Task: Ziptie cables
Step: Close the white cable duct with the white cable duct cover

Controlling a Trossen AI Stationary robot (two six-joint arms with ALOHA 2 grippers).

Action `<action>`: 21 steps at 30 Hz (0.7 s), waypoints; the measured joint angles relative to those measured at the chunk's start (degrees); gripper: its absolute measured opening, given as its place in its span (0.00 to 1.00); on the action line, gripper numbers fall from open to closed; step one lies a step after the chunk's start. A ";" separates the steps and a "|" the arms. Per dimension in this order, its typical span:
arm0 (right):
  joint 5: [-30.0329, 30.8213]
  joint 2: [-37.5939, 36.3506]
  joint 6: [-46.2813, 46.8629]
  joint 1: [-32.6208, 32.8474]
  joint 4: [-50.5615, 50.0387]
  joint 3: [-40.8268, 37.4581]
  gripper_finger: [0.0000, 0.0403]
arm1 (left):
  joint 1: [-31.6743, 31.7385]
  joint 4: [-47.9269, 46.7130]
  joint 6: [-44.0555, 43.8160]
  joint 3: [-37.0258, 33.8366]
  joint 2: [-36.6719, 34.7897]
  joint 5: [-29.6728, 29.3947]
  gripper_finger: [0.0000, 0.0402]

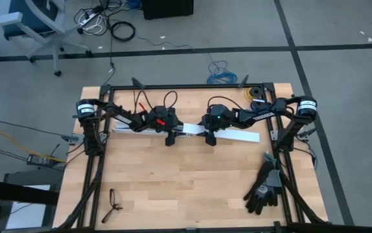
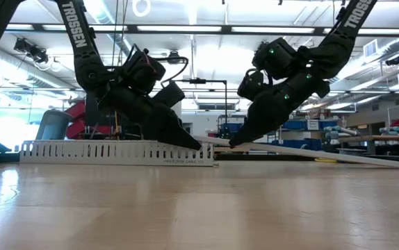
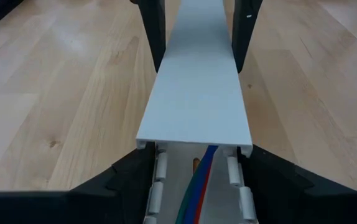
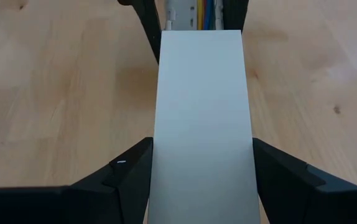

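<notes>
With the left hand [image 1: 170, 138] clamped on the slotted duct [image 2: 112, 152] holding the cables [image 3: 198, 183] and the right hand [image 1: 210, 138] gripping its cover [image 4: 201, 112], a skewed cover could pinch them.

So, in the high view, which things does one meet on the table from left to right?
Eyeglasses → left gripper → right gripper → free end of the white duct cover → black gloves.
</notes>
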 joint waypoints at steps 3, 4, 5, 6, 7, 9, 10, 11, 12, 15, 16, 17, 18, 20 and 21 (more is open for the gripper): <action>-0.17 0.04 0.29 0.00 -0.57 0.00 0.59 | 0.00 -0.02 0.02 0.00 0.00 -0.02 0.57; -0.21 0.04 0.46 0.00 -0.53 0.00 0.59 | 0.00 0.00 0.02 0.00 0.00 -0.02 0.57; -0.21 0.04 0.54 0.00 -0.53 0.00 0.59 | 0.00 0.04 0.02 0.00 0.00 -0.03 0.57; -0.22 0.04 0.55 0.00 -0.45 0.00 0.59 | 0.00 0.05 0.02 0.00 0.00 -0.02 0.57; -0.22 0.04 0.57 0.00 -0.36 0.00 0.59 | 0.00 0.05 0.02 0.01 0.00 -0.04 0.57; -0.22 0.04 0.57 -0.01 -0.33 0.00 0.59 | 0.00 0.07 0.02 0.00 0.00 -0.04 0.57; -0.21 0.04 0.57 -0.04 -0.33 0.00 0.59 | 0.00 0.07 0.02 0.00 0.00 -0.04 0.57; -0.19 0.04 0.57 -0.04 -0.32 0.00 0.59 | 0.00 0.07 0.02 0.00 0.00 -0.04 0.57; -0.15 0.04 0.57 -0.04 -0.24 -0.02 0.59 | 0.00 0.07 0.02 0.00 0.00 -0.04 0.57; -0.15 0.04 0.57 -0.04 0.01 -0.06 0.59 | 0.00 0.12 0.02 0.00 0.00 -0.04 0.57; -0.13 0.04 0.57 -0.04 0.03 -0.07 0.59 | 0.00 0.12 0.04 0.00 0.00 -0.07 0.57; -0.13 0.07 0.57 -0.04 0.04 -0.07 0.59 | 0.00 0.12 0.04 0.00 0.00 -0.07 0.57; -0.14 0.07 0.58 -0.04 0.02 -0.07 0.59 | 0.00 0.12 0.06 0.00 0.00 -0.07 0.57; -0.40 0.07 0.63 -0.07 0.03 -0.07 0.59 | 0.00 0.12 0.06 0.00 0.00 -0.07 0.57; -0.69 0.07 0.63 -0.09 0.02 -0.07 0.59 | 0.00 0.12 0.09 0.00 0.00 -0.09 0.57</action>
